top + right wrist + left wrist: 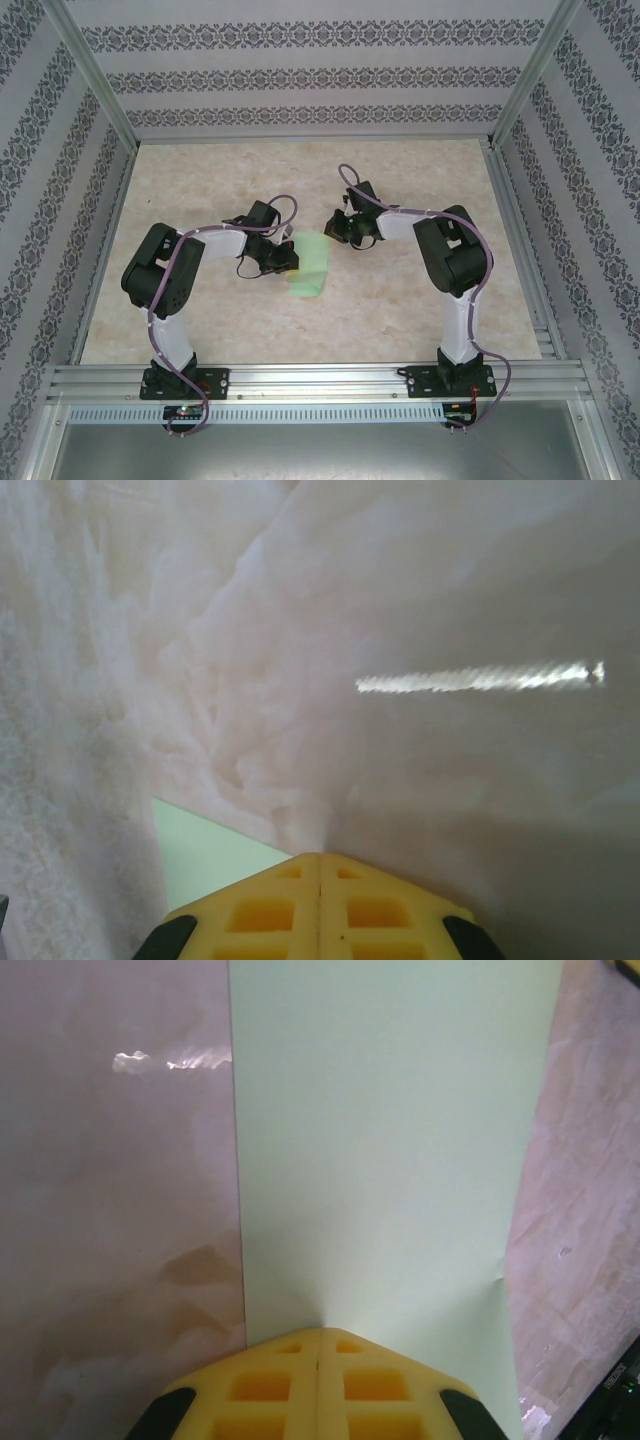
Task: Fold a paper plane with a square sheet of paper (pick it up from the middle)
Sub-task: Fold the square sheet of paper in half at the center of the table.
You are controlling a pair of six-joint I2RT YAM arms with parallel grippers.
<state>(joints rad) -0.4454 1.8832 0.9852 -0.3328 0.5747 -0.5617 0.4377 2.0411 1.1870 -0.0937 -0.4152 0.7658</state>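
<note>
centrally, green paper (312,270) on table (200,320)

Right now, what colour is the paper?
The paper sheet is plain pale green; best in left wrist view.

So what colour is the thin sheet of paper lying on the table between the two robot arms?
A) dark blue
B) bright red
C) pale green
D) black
C: the thin sheet of paper on the pale marbled table looks pale green from above and also right ahead of the left gripper, whose yellow jaws are shut.
</note>
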